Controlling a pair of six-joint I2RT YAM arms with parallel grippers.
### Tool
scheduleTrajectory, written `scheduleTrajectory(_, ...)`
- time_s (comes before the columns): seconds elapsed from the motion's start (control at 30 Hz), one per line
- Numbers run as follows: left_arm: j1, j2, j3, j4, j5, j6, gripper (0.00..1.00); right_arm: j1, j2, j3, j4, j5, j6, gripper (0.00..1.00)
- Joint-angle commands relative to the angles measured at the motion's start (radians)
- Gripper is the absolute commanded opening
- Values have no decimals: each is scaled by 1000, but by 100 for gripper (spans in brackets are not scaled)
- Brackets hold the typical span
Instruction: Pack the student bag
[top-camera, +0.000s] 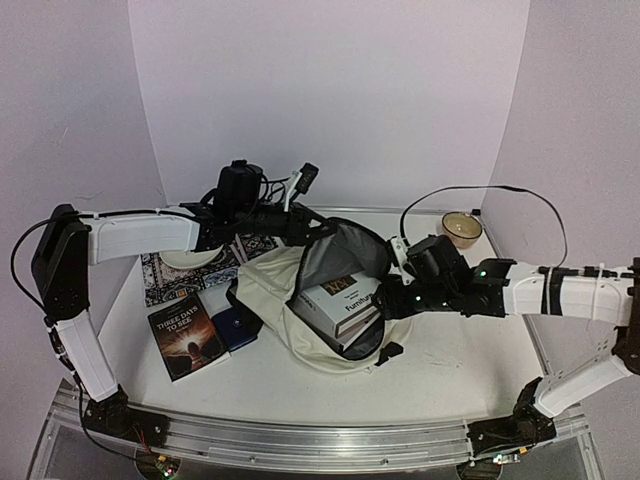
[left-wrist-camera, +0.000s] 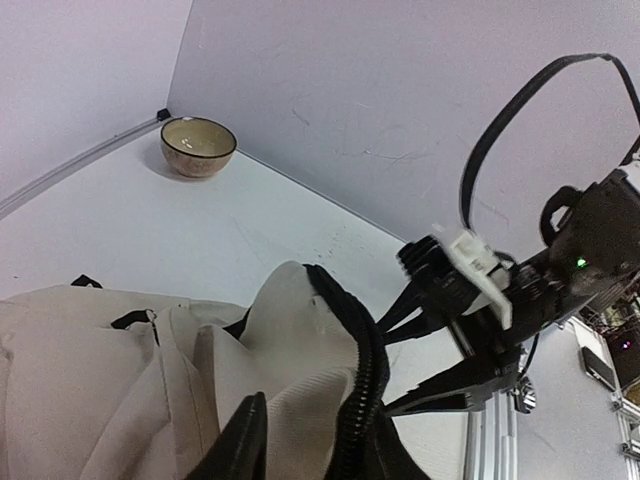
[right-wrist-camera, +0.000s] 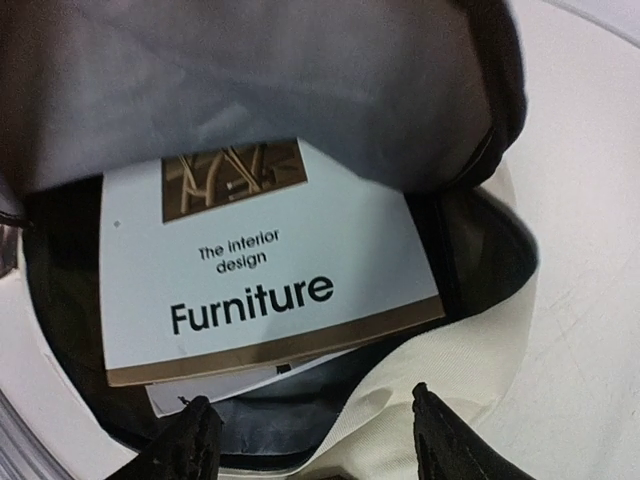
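From above, I see the student bag (top-camera: 272, 300) lying flat in the middle of the tabletop (top-camera: 450, 365). Its long axis goes about left to right. The closed bottom is at the left, near a blue book (top-camera: 236, 326), and the open mouth points right, toward the right end effector (top-camera: 386, 300). A Furniture book (top-camera: 340, 300) sits only partly inside. The left end effector (top-camera: 303, 224) is at the raised upper flap.

In the left wrist view, the flap and its black zipper (left-wrist-camera: 362, 395) stand up between my fingers, but I cannot tell whether they are clamped on it or released. I judge that if this edge slips, the flap drops over the book and shuts the mouth.

In the right wrist view, the fingers stand wide apart over the cream lower rim and grasp nothing. The book's near edge overhangs the grey lining. I think a push here could move the whole soft bag to the left instead of seating the book, or catch the rim and fold it inward.
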Motion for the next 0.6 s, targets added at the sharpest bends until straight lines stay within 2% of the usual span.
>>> scheduleTrajectory(0.0,18,-39,-5,-30,-184,-45,40,4,-91,-10,-30,71,-21,69)
scheduleTrajectory(0.1,47,-78,-48,-72,-272,-96,50,4,-124,-17,-46,74,-30,73)
scheduleTrajectory(0.23,68,-150,-97,-152,-431,-157,77,4,-158,-33,-56,94,-32,76)
scheduleTrajectory(0.3,74,-175,-100,-232,-502,-177,97,4,-175,-41,-60,102,-34,78)
scheduleTrajectory(0.33,77,-191,-104,-261,-535,-185,99,5,-182,-46,-61,105,-36,79)
scheduleTrajectory(0.57,88,-251,-186,-310,-642,-242,99,4,-192,-58,-68,115,-41,83)
